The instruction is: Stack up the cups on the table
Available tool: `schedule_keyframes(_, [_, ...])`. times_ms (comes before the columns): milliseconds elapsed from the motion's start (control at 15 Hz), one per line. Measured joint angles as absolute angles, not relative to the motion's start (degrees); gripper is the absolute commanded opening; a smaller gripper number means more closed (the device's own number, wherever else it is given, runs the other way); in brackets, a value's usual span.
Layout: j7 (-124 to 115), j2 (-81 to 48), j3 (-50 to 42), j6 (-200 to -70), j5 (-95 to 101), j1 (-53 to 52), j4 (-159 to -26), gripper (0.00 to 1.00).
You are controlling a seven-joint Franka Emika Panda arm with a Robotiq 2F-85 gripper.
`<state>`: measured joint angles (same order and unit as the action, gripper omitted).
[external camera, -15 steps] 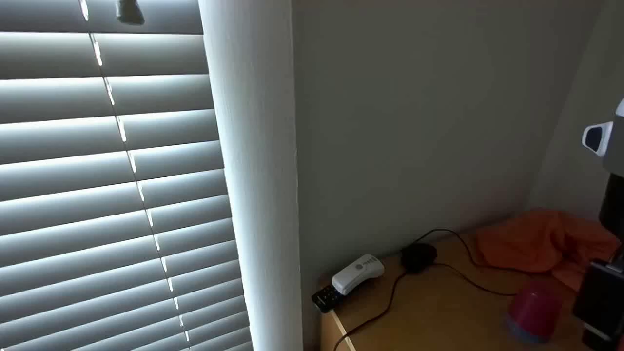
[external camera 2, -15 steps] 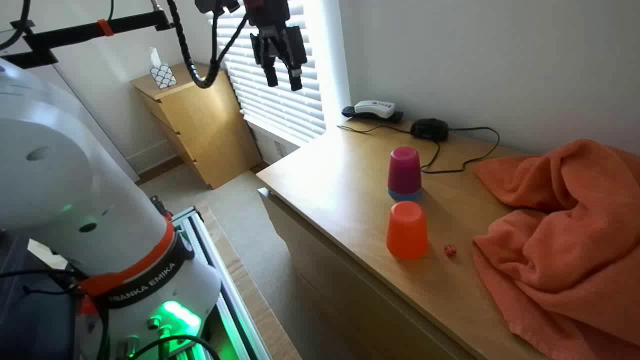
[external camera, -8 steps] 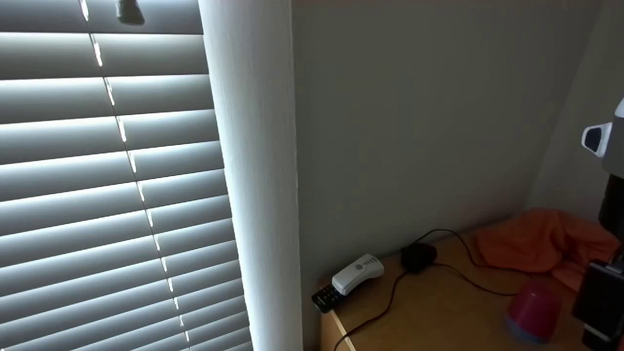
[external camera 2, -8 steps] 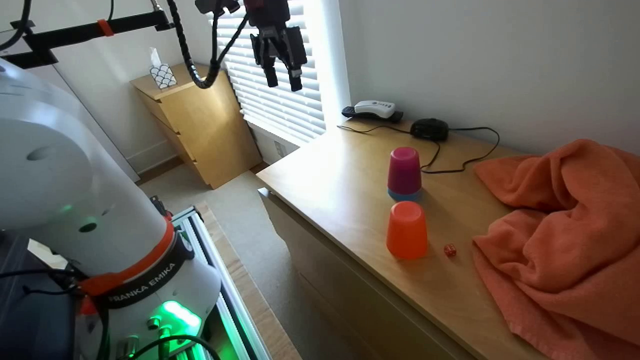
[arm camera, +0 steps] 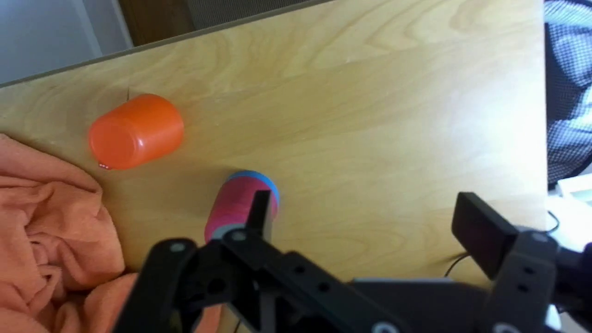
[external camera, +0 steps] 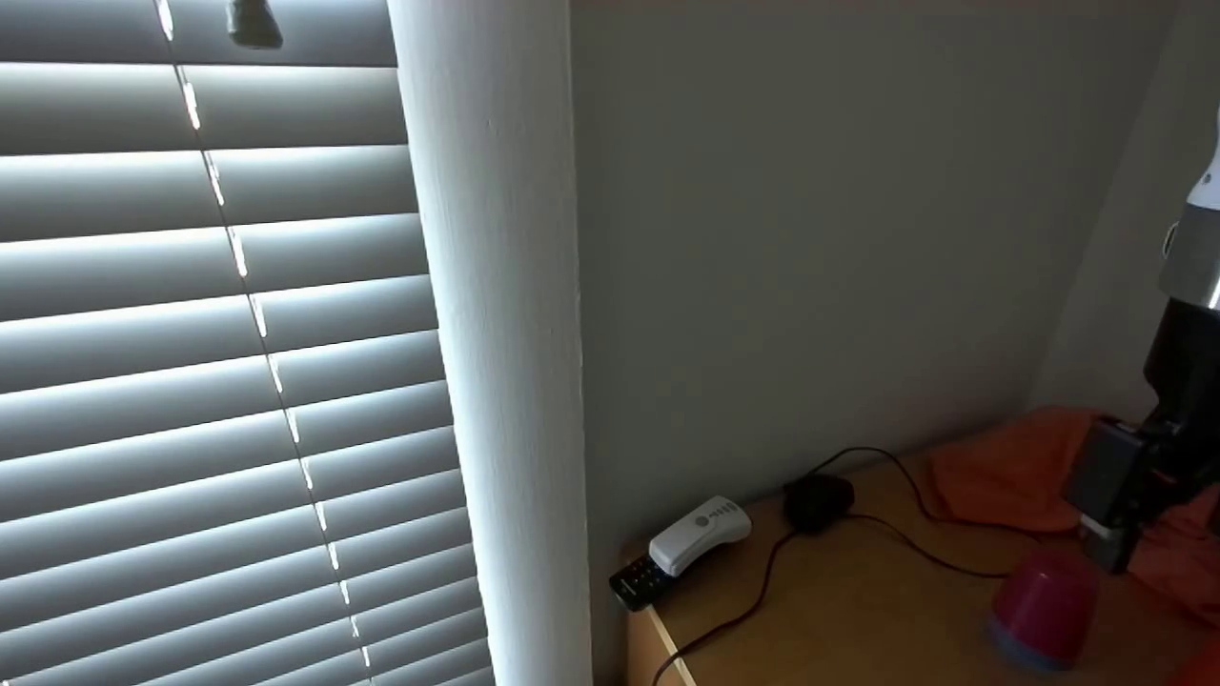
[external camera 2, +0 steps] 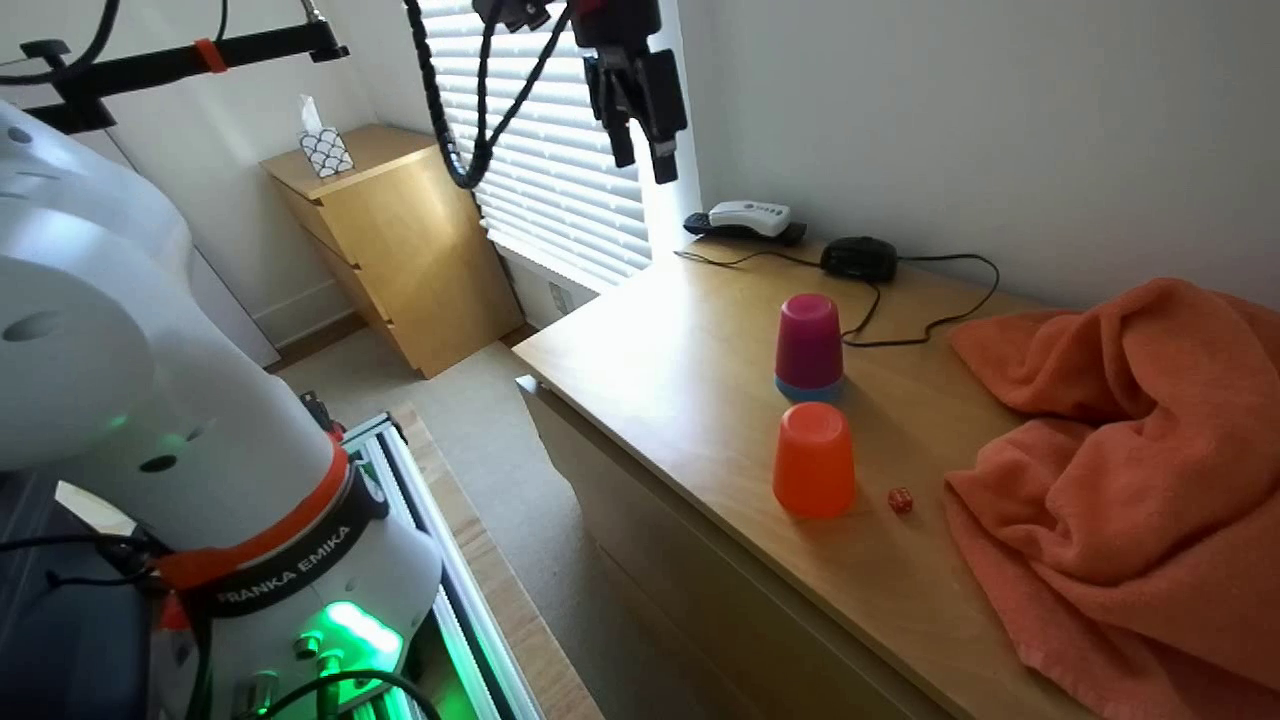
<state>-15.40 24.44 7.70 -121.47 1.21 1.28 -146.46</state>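
Observation:
An orange cup (external camera 2: pixel 814 462) stands upside down on the wooden table (external camera 2: pixel 660 340). It also shows in the wrist view (arm camera: pixel 138 131). A magenta cup (external camera 2: pixel 810 342) stands upside down behind it, over a blue cup (external camera 2: pixel 808 392) of which only the lower band shows. The magenta cup also shows in an exterior view (external camera: pixel 1047 600) and, partly hidden by a finger, in the wrist view (arm camera: pixel 236 203). My gripper (external camera 2: pixel 644 168) hangs high above the table. In the wrist view the gripper (arm camera: pixel 363 203) has its fingers wide apart with nothing between them.
A small red die (external camera 2: pixel 900 500) lies beside the orange cup. A crumpled orange towel (external camera 2: pixel 1130 450) covers the table's right part. A black device (external camera 2: pixel 858 259) with cables and a white remote (external camera 2: pixel 750 217) lie near the wall. Window blinds (external camera 2: pixel 560 160) are behind the gripper.
My gripper has moved right in an exterior view, toward the table, and left and up in the other exterior picture, nearer the magenta cup's image. The cups have not moved.

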Motion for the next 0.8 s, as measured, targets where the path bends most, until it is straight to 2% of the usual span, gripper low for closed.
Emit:
schedule_keyframes(333, [-18.7, 15.6, 4.2, -127.2, 1.4, 5.7, -143.3, 1.00])
schedule_keyframes(800, [-22.0, 4.6, 0.3, -131.5, 1.3, 6.7, -139.1, 1.00])
